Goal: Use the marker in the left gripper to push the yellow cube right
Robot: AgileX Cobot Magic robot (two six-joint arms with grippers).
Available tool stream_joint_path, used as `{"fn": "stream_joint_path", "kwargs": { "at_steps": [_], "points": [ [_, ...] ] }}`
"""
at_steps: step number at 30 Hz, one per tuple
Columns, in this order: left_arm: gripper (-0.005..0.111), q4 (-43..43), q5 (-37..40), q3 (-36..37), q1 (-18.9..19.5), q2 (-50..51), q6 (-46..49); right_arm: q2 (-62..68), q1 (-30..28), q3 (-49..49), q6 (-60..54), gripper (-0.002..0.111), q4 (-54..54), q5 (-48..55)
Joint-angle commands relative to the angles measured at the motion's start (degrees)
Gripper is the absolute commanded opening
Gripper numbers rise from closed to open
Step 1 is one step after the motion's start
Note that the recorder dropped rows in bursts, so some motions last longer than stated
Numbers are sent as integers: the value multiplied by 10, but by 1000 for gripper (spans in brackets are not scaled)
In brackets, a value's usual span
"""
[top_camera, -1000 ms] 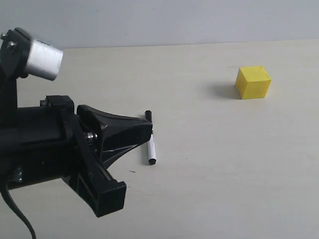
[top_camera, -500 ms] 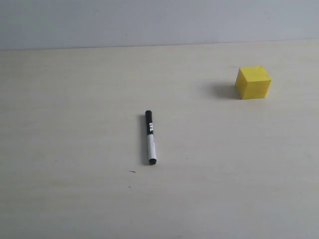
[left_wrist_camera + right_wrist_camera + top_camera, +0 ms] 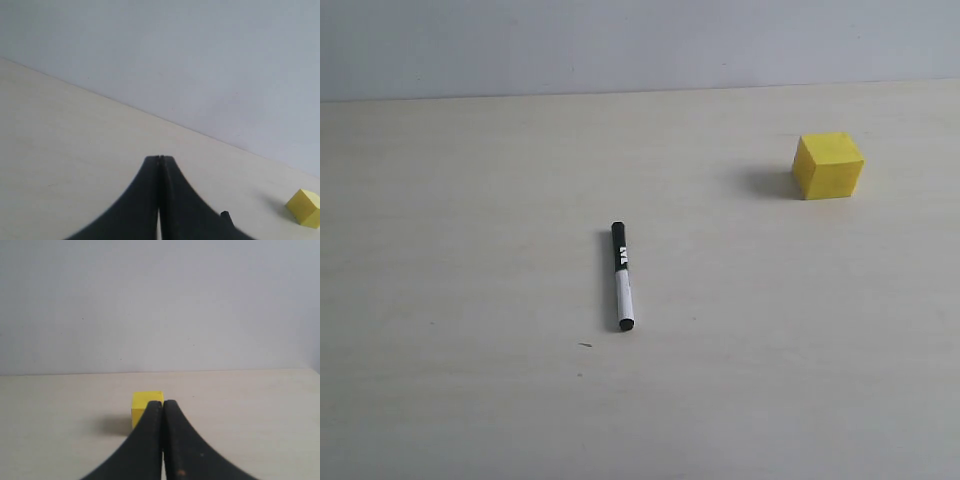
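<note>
where it lies flat on the pale tabletop (image 3: 470, 200), the marker (image 3: 622, 277) rests a little left of the middle of the exterior view, its length running almost straight away from the camera. its black cap with the small white mark points to the far side, and the white barrel and black end tip lie on the near side. the yellow cube (image 3: 828, 166) sits well apart from it, farther back and off to the right, casting a soft shadow on its left. the left pincer (image 3: 159, 159) shows in its wrist view with its black jaws pressed together, only a thin seam between them, raised above the tabletop with the cube (image 3: 305, 207) off to one side. the right pincer (image 3: 163, 402) has its jaws together too, and its tips overlap the cube (image 3: 146, 407), which sits beyond them. a plain grey wall (image 3: 620, 40) stands behind the tabletop.
</note>
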Motion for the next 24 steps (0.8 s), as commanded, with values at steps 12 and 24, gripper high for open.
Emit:
{"fn": "stream_joint_path", "kwargs": {
  "at_steps": [12, 24],
  "points": [
    [0, -36, -14, 2, 1, -4, -17, -4, -3, 3, 0, 0, -1, -3],
    [0, -293, 1, 2, 32, -4, 395, -4, -3, 3, 0, 0, -1, -3]
  ]
}}
